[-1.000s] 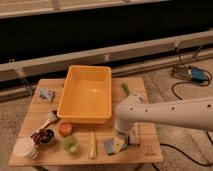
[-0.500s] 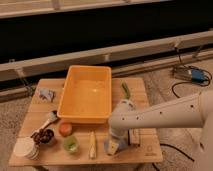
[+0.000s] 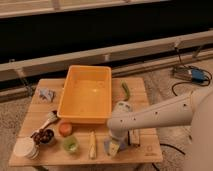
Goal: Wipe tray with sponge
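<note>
Reaching: the gripper [image 3: 116,139] hangs low at the front edge of the worktop [image 3: 145,107], directly over the sponge [image 3: 113,148], with the arm stretched in from the right.
Gripper: spread wide, apparently ready to close; I see no grip on anything.
Sponge: lies flat on the worktop, partly hidden under the gripper, so a short drop should take it.
Tray [image 3: 85,67]: just behind the sponge, open side up, near enough for wiping once the sponge is lifted.

Wooden table [image 3: 144,100] bearing tray [image 3: 85,95], rag [image 3: 46,93], green cup [image 3: 70,144], sponge [image 3: 116,149] beneath pincer [image 3: 113,142]
</note>
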You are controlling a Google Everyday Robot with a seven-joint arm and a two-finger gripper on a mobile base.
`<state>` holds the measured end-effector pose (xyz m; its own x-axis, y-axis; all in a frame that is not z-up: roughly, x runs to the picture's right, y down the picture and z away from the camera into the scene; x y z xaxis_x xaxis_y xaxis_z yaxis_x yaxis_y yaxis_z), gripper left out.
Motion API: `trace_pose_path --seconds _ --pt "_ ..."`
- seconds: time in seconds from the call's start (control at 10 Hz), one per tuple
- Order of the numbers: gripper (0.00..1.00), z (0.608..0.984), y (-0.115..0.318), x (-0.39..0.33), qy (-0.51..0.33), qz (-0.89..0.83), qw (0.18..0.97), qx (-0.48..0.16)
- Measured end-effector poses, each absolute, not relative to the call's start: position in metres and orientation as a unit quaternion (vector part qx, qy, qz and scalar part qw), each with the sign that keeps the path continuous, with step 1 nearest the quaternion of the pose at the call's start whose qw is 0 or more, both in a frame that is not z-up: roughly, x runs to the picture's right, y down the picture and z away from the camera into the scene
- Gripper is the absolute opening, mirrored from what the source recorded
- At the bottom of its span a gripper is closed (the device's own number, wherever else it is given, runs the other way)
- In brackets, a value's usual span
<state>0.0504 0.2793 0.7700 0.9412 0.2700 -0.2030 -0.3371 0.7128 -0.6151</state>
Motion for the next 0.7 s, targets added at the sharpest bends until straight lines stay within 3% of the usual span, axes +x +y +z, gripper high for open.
trace_pose_path --seconds 0.2,0.7 --pt "0.75 0.7689 0.2845 0.0502 0.056 0.160 0.924 -0.342" --pt "0.23 0.7713 0.2891 0.0509 0.076 0.152 0.924 -0.341"
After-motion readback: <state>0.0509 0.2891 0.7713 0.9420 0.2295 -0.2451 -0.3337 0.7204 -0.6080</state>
